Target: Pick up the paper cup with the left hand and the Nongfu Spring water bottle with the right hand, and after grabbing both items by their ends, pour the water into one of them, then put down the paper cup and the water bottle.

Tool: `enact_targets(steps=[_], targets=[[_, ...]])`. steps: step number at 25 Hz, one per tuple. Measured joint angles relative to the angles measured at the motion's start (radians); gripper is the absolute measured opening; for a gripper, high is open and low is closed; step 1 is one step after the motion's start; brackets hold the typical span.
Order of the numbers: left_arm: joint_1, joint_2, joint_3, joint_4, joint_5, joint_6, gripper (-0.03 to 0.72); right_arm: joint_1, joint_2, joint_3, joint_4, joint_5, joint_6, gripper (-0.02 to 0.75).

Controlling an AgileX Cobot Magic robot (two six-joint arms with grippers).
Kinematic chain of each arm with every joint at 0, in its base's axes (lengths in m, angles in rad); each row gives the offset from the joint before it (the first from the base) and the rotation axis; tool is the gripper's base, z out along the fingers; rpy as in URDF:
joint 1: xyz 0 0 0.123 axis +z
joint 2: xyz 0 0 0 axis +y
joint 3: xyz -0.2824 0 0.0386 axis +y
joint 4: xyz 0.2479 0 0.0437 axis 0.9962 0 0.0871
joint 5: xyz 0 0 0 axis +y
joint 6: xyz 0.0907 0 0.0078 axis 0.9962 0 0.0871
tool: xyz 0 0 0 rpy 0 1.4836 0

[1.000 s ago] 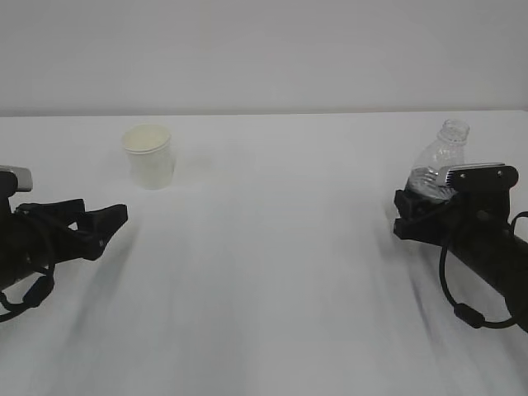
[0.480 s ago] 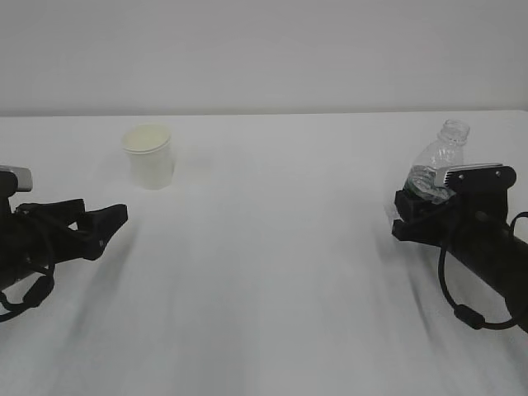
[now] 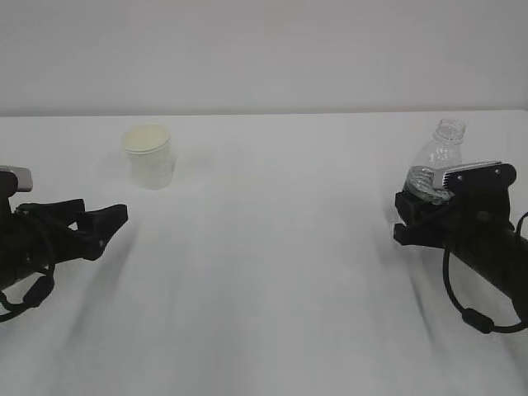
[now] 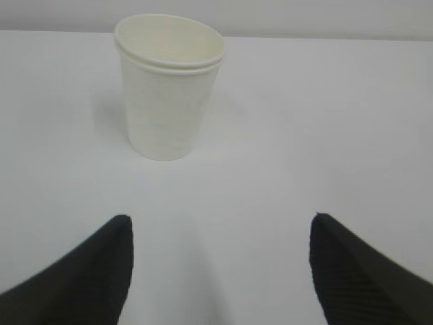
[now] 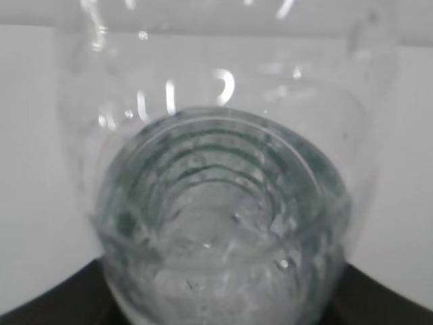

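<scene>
The off-white paper cup [image 3: 149, 156] stands upright on the white table at the back left; in the left wrist view the paper cup [image 4: 169, 88] is ahead and a little left of centre. My left gripper [image 3: 111, 219] [image 4: 220, 220] hovers low in front of it, open and empty, well short of the cup. The clear Nongfu Spring water bottle [image 3: 436, 161] stands nearly upright at the right, neck up and capless. My right gripper [image 3: 415, 210] [image 5: 216, 301] is shut on its lower end. The bottle [image 5: 223, 203] fills that wrist view, with water [image 5: 223, 271] in its base.
The white table [image 3: 272, 272] runs back to a pale wall. Between the cup and the bottle lies bare tabletop. My right arm's cable [image 3: 466, 309] loops down near the front right edge.
The right jaws closed onto the bottle's lower end; the bottle tipped to the right, then came back nearly upright. The left arm and the cup have not moved.
</scene>
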Motion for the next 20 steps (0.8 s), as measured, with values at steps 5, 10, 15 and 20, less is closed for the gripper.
enact_targets(steps=[5, 10, 15, 20], targets=[[0.0, 0.0, 0.0, 0.0, 0.0, 0.0, 0.587, 0.0, -0.067, 0.044, -0.002, 0.001, -0.04, 0.375], [0.0, 0.0, 0.0, 0.0, 0.0, 0.0, 0.587, 0.0, -0.133, 0.094, -0.002, 0.001, -0.044, 0.374], [0.0, 0.0, 0.0, -0.012, 0.0, 0.0, 0.587, 0.0, -0.193, 0.146, -0.017, 0.001, -0.048, 0.373], [0.0, 0.0, 0.0, -0.015, 0.0, 0.0, 0.587, 0.0, -0.24, 0.193, -0.02, 0.001, -0.05, 0.372]])
